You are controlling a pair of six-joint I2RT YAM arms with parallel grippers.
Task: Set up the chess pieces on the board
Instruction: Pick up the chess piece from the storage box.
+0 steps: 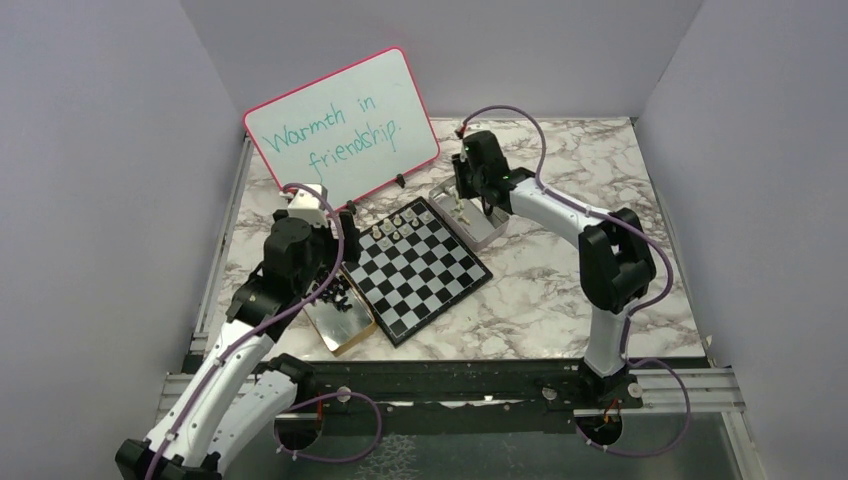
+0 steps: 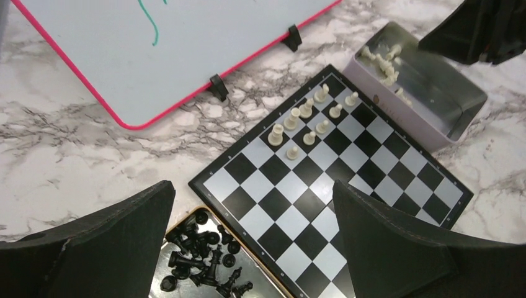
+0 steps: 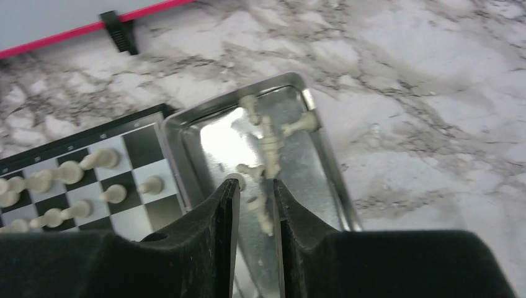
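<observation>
The chessboard [image 1: 425,270] lies mid-table, and it also shows in the left wrist view [image 2: 347,186]. Several cream-white pieces [image 2: 308,121] stand in its far corner. Black pieces [image 2: 201,257] lie heaped in a gold-rimmed tin [image 1: 350,325] at the board's left edge. My left gripper [image 2: 254,239] hangs wide open and empty above that tin and the board's near-left corner. More white pieces [image 3: 270,139] lie in a silver tin [image 3: 325,161] at the board's far right. My right gripper [image 3: 254,183] is low over this tin, jaws a narrow gap apart, with nothing between them.
A pink-rimmed whiteboard [image 1: 340,125] with green writing stands propped just behind the board on black feet [image 2: 216,87]. The marble table [image 1: 560,290] is walled in by grey panels on three sides. A black rail runs along its near edge.
</observation>
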